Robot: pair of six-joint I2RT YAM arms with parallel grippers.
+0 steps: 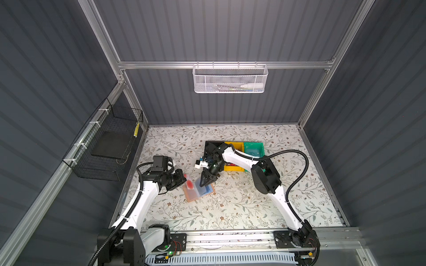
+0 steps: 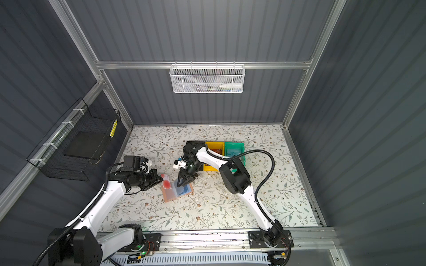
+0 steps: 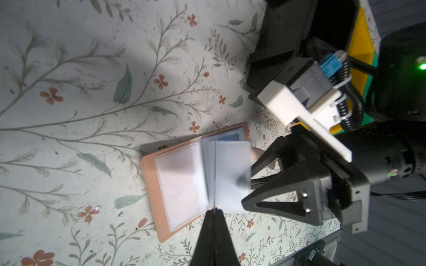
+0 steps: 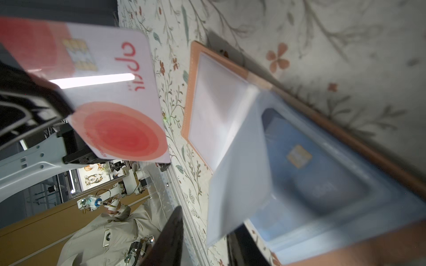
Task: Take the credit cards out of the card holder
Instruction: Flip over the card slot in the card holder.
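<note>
Credit cards are judged to be light, stiff and slippery, so a free short edge should be pinched. One white card with a red circle [image 4: 110,96] is clamped between the closed jaws of the left gripper [image 3: 214,210], just beside the card holder [image 1: 191,198], which lies open on the table [image 1: 230,207]. A blue card [image 4: 311,175] is seen inside a soft sleeve. The right gripper [image 3: 247,184] is placed at the sleeves, jaws parted, nothing gripped.

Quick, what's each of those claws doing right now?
Left gripper: shut on the red-and-white card, out of the card holder.
Right gripper: open, fingers apart over the card holder's plastic sleeves.
</note>
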